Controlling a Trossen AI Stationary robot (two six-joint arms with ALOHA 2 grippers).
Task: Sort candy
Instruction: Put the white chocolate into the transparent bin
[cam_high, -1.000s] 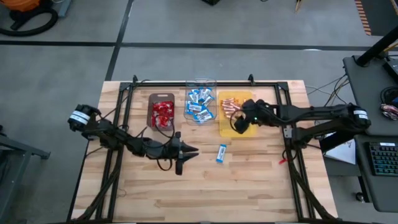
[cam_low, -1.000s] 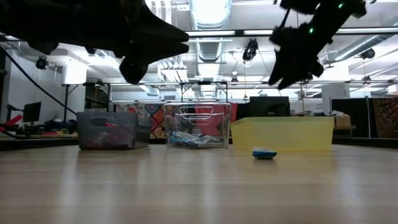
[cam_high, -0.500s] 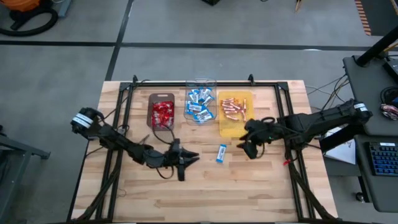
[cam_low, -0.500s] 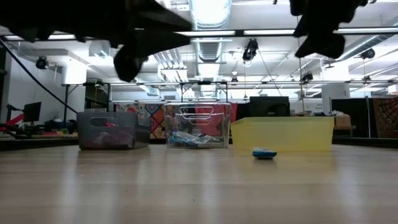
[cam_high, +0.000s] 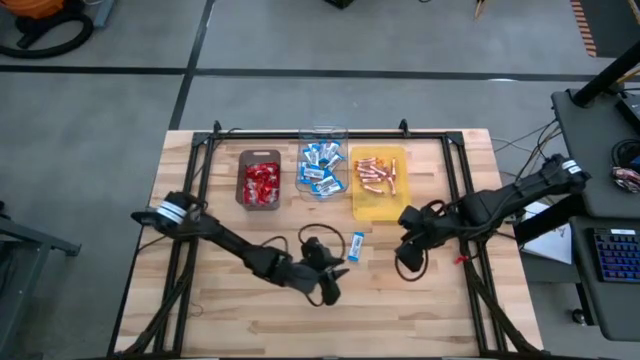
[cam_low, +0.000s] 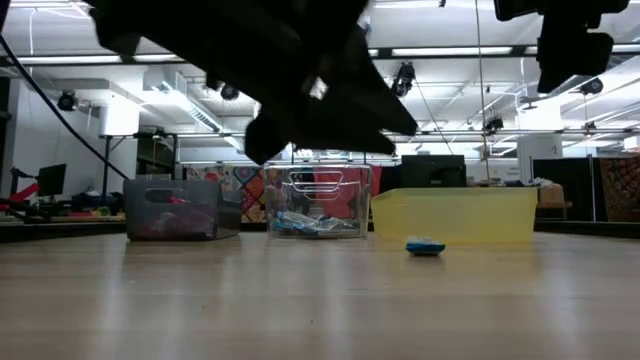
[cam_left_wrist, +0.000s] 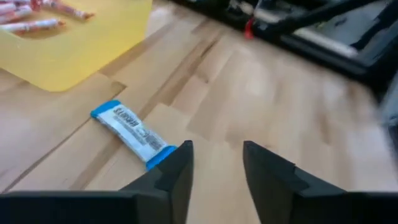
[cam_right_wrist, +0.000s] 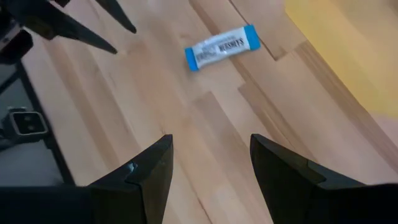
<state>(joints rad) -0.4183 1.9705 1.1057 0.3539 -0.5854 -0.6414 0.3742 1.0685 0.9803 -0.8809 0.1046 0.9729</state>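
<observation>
One blue-and-white bar (cam_high: 356, 246) lies flat on the table (cam_high: 240, 320), just in front of the yellow tray (cam_high: 372, 203). Your left gripper (cam_high: 335, 280) hovers near it with jaws narrowly parted and empty, and the right gripper (cam_high: 405, 262) waits on its other side, jaws half open. The bar looks light, thin and slick-wrapped, so pinch it across its short width at the middle, or it will likely skate on the wood.

Left arm: reaches in from the worktop's left edge, stretched diagonally toward the middle front. Left hand (cam_high: 335, 277): held off the worktop, two dark fingers (cam_left_wrist: 176, 171) parted by a narrow gap, nothing between them.

Right arm: enters from the right edge, angled inward. Right hand (cam_high: 404, 257): raised, fingers (cam_right_wrist: 151, 168) half open, empty.
</observation>
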